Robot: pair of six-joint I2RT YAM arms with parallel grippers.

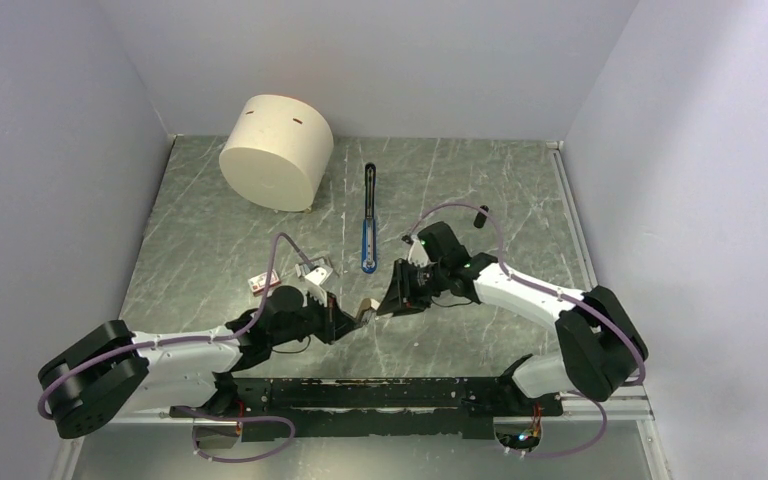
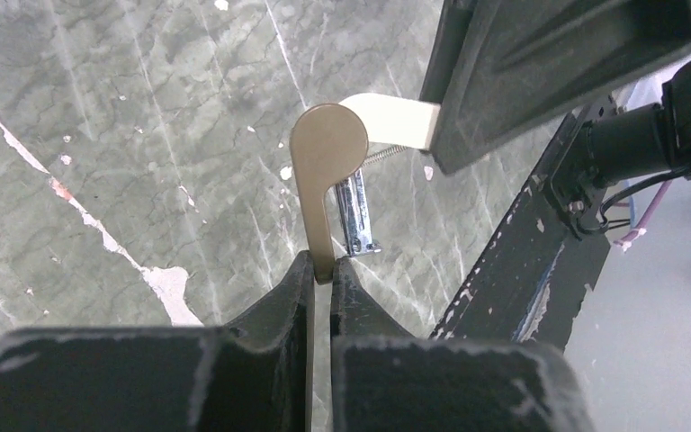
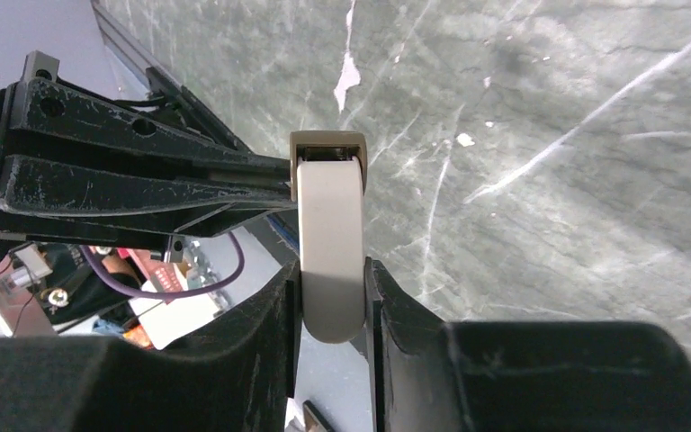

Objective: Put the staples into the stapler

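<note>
The blue stapler (image 1: 368, 240), with its black arm swung out flat, lies on the table's middle, untouched. A small red-and-white staples box (image 1: 258, 283) lies left of it, with a pale open piece (image 1: 315, 270) nearby; I cannot make out a staple block. My left gripper (image 1: 358, 316) (image 2: 324, 266) is shut on one thin arm of a small beige hinged piece (image 2: 327, 153) with a chrome rail (image 2: 355, 216) and spring. My right gripper (image 1: 392, 300) (image 3: 331, 281) is shut on that piece's other rounded arm (image 3: 330, 234). It hangs above the table between them.
A large cream cylinder (image 1: 276, 150) stands at the back left. A small black cylinder (image 1: 482, 212) lies behind the right arm. Grey walls enclose three sides. The black base rail (image 1: 390, 392) runs along the near edge.
</note>
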